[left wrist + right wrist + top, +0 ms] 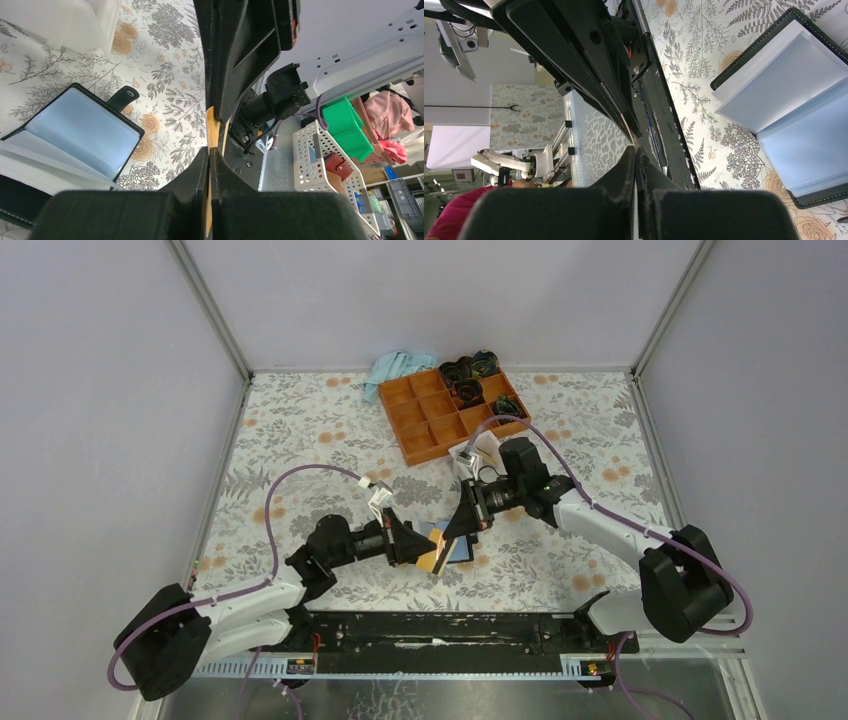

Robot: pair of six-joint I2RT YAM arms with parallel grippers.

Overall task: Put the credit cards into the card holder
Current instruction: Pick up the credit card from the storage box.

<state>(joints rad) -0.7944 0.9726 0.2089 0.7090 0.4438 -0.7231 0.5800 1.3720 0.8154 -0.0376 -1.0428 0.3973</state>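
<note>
The desk (300,430) is carrying your card holder (462,548), which is lying open with its blue lining up, directly below the fingers. The yellow-orange card (433,560) is hanging tilted between both arms, with your left fingers (192,172) and right fingers (623,167) both clamping it.

"How were the two arms posed?"

"Both stretched forward from their bases and angled inward, elbows bent. The left gripper (418,543) and the right gripper (466,519) faced each other tip to tip near the middle."

"And the jaws?"

"Each gripper was pinched nearly closed on the same credit card (212,131), from opposite sides. The left wrist and the right wrist sat about equally high, the right one tilted downward."
</note>
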